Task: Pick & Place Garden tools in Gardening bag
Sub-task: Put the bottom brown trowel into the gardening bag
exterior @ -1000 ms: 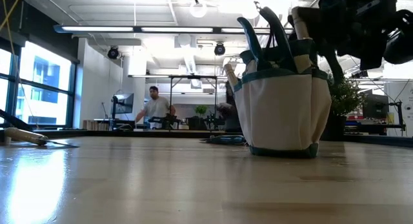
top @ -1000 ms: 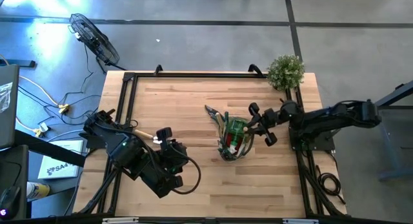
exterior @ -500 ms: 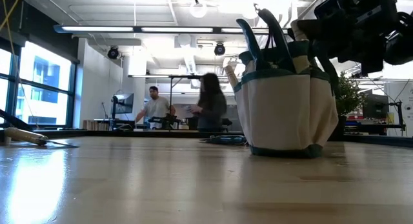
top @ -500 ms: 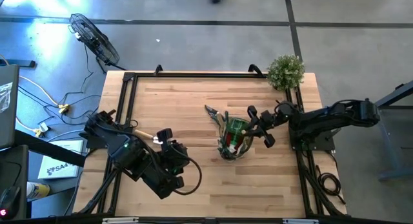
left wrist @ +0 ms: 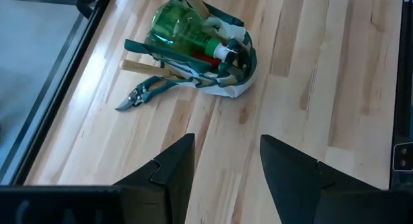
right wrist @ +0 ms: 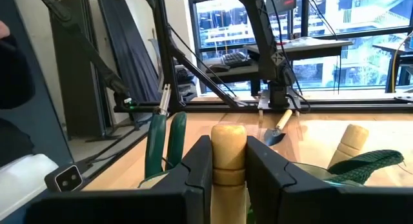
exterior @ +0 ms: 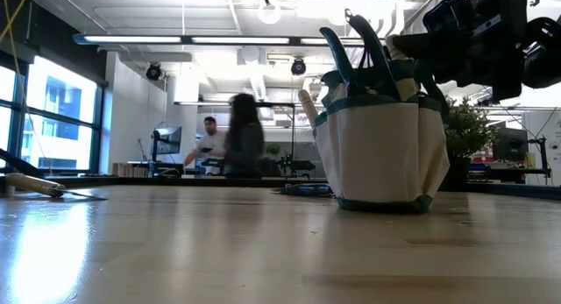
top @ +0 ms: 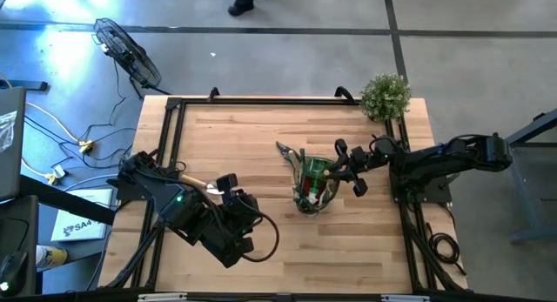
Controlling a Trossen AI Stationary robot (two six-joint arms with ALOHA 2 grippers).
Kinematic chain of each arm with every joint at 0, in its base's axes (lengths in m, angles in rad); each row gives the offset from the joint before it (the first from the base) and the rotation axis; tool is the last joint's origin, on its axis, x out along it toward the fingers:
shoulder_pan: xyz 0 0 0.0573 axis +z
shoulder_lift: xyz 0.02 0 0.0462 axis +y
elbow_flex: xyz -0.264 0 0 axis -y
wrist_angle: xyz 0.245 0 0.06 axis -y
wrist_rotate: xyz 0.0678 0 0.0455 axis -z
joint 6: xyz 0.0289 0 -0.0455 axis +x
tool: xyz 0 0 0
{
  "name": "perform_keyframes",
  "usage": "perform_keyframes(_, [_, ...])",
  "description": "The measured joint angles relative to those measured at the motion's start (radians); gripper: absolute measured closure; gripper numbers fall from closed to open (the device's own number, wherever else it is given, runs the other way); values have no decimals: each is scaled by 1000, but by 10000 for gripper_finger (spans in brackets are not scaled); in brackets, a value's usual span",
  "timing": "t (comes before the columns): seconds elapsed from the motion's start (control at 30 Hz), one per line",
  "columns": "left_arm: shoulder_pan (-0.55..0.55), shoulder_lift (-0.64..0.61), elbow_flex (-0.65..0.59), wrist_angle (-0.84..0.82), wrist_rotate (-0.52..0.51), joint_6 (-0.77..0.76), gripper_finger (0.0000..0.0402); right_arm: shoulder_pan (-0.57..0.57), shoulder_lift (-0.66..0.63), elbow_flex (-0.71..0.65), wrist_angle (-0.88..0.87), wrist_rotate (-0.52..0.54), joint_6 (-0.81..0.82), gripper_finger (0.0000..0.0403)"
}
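Observation:
The gardening bag (top: pixel 312 191) stands right of the table's middle, and the low view shows it upright (exterior: pixel 381 146). A green spray bottle (left wrist: pixel 177 27), green-handled shears (right wrist: pixel 164 143) and wooden handles stick out of its top. My right gripper (top: pixel 341 168) is at the bag's right rim, shut on one wooden handle. Pruning shears (left wrist: pixel 145 93) lie flat on the table at the bag's far-left side. A wooden-handled trowel (exterior: pixel 35 185) lies near the table's left edge. Beside the trowel, my left gripper (left wrist: pixel 222 166) hangs open above the table and points toward the bag. My right gripper pinches a wooden handle near its rounded top end (right wrist: pixel 228 161) between its two fingers. The fingers come level from the table's right side and lie across the handle. The handle stands upright, and its lower part goes down into the bag, out of sight.
A bushy green plant (top: pixel 385 95) stands at the far right corner. A dark metal frame (top: pixel 171 128) runs along the table's edges. Bare wood lies between my left gripper and the bag. People move in the room behind the table.
My right gripper has tipped a little with the wooden handle. The bag's top has leaned slightly toward the table's left while its base has stayed put.

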Motion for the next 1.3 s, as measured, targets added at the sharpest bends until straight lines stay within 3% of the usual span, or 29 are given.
perform_keyframes(0.57, [-1,0,0,-1,-8,19,233,0,0,0,-15,2,0,351])
perform_keyframes(0.8, [-1,0,0,-1,-6,18,233,0,-1,0,-51,84,-25,351])
perform_keyframes(1.3, [-1,0,0,0,-29,18,233,3,0,0,-66,28,-55,351])
